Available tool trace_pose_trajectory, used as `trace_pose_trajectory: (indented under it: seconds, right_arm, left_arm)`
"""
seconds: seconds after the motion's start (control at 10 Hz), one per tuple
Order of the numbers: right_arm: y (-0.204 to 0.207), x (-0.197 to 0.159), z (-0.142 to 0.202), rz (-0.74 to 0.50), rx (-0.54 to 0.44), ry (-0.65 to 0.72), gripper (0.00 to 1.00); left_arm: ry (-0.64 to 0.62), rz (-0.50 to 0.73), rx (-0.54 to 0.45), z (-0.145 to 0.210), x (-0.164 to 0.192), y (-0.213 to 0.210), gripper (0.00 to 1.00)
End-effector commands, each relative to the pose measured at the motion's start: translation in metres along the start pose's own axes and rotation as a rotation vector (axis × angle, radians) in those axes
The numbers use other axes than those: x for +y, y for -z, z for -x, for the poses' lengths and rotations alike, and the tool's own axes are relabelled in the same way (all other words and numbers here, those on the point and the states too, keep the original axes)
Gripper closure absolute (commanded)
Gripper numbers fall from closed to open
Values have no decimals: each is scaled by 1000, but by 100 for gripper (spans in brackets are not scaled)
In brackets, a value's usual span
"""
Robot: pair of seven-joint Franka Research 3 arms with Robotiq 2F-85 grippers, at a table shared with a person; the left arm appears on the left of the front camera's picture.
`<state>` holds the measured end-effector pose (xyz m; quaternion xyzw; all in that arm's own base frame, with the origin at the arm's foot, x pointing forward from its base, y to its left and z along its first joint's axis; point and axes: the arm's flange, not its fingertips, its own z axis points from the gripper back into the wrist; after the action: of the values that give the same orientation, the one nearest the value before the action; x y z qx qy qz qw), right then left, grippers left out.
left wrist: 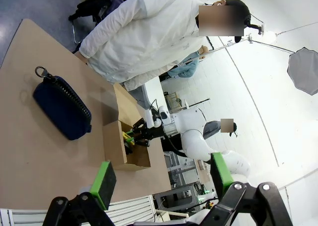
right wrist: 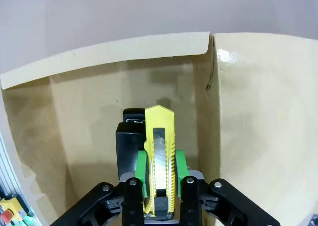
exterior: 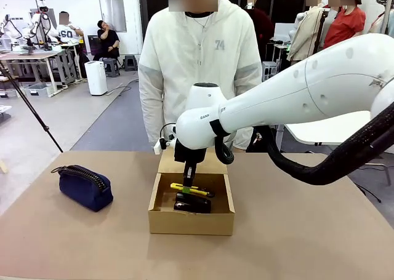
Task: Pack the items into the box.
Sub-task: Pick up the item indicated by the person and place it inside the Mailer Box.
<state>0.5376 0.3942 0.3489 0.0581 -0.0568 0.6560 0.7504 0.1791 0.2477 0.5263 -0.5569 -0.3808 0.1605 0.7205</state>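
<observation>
The brown cardboard box stands open at mid-table, its flap lid folded back toward the person. My right gripper reaches down into it, shut on the yellow-and-black utility knife. In the right wrist view the green pads press both sides of the knife. The black stapler lies on the box floor just beneath it. To the box's left, the navy blue pouch rests on the table. My left gripper hangs open and empty, high above the table, away from the pouch and the box.
A person in a white hooded jacket stands at the far edge, right behind the box. The brown table has free room to the right of the box and in front of it. A black tripod leg slants past the table's far left.
</observation>
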Motion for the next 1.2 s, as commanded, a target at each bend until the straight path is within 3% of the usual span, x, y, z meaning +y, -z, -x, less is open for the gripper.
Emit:
trace_pose_trajectory:
  seconds: [0.0,0.7,1.0,1.1]
  right_arm:
    - [-2,-2,-1,2,27,-18,0]
    - [-22,-2,4,18,45,7,0]
    - [-77,5,21,-82,61,129,0]
    - [-105,7,36,-127,0,148,0]
  left_arm:
    - [15,21,-11,-1,-1,0,0]
    - [15,21,-11,-1,-1,0,0]
    - [15,21,-11,-1,-1,0,0]
    - [15,21,-11,-1,-1,0,0]
